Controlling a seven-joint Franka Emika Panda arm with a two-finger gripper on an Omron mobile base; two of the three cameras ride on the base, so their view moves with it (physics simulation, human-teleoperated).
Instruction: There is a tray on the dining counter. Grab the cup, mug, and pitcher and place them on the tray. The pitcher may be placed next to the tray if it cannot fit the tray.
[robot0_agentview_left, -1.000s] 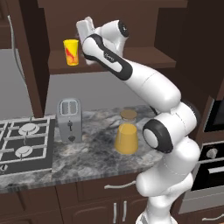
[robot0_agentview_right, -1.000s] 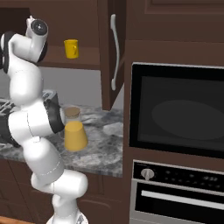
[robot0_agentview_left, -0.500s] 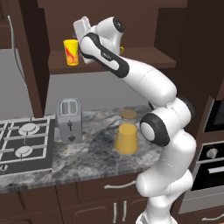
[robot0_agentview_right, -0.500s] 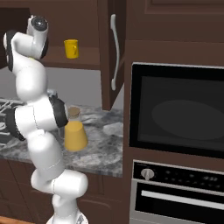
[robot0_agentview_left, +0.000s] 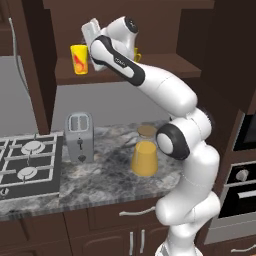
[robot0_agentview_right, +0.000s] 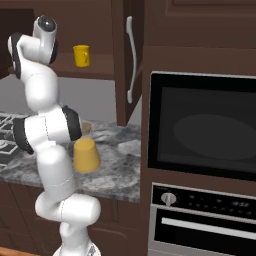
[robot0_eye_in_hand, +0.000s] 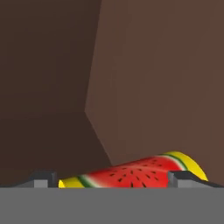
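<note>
The yellow cup (robot0_agentview_left: 79, 59) with a red mark stands on a dark wooden shelf (robot0_agentview_left: 70, 75), high at the left. My gripper (robot0_agentview_left: 89, 46) is raised to shelf height just right of it. In the hand view the cup (robot0_eye_in_hand: 131, 171) lies across the bottom between my open fingertips (robot0_eye_in_hand: 41, 177), and nothing is gripped. The mug (robot0_agentview_right: 81, 55) stands further right on the same shelf, half hidden behind my arm in the left base view. The orange-yellow pitcher (robot0_agentview_left: 145, 156) with its cork lid stands on the stone counter below. The tray and the dining counter are out of view.
A toaster (robot0_agentview_left: 80, 136) and a gas stove (robot0_agentview_left: 25, 167) sit on the counter left of the pitcher. A cabinet side wall (robot0_agentview_left: 35, 60) closes the shelf at the left. A built-in oven (robot0_agentview_right: 205, 135) fills the right.
My arm has swung left along the shelf, bringing the hand closer to the cup. The jaws have stayed wide apart. The cup has shifted slightly left; mug and pitcher have not moved.
</note>
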